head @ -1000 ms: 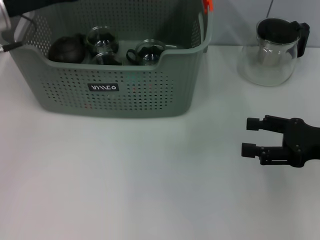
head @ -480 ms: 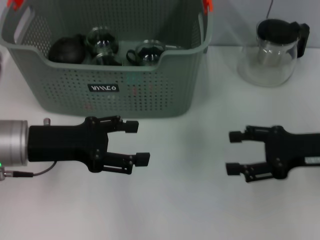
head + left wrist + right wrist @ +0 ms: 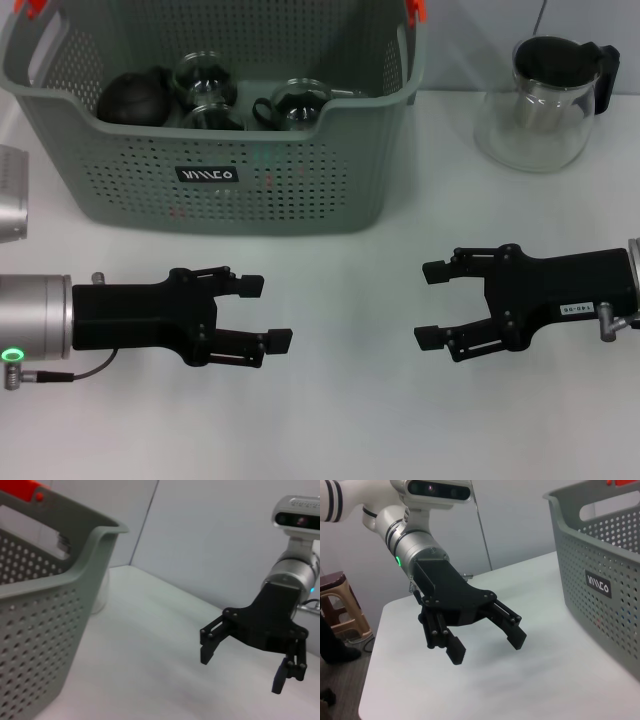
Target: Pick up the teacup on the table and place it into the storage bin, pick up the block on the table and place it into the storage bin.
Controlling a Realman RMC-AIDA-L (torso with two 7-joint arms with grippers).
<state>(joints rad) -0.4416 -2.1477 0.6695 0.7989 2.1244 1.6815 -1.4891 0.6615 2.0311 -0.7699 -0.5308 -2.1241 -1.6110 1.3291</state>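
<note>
Teacups [image 3: 296,104] and a dark lump [image 3: 133,98] are sitting in the storage bin [image 3: 230,190] — both hands, left hand [image 3: 262,312] and right hand [image 3: 432,302], are hovering released over bare table [image 3: 340,400], so the task looks finished.

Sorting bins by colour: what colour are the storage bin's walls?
Grey-green, perforated with small holes; the storage bin shows best in the head view.
</note>
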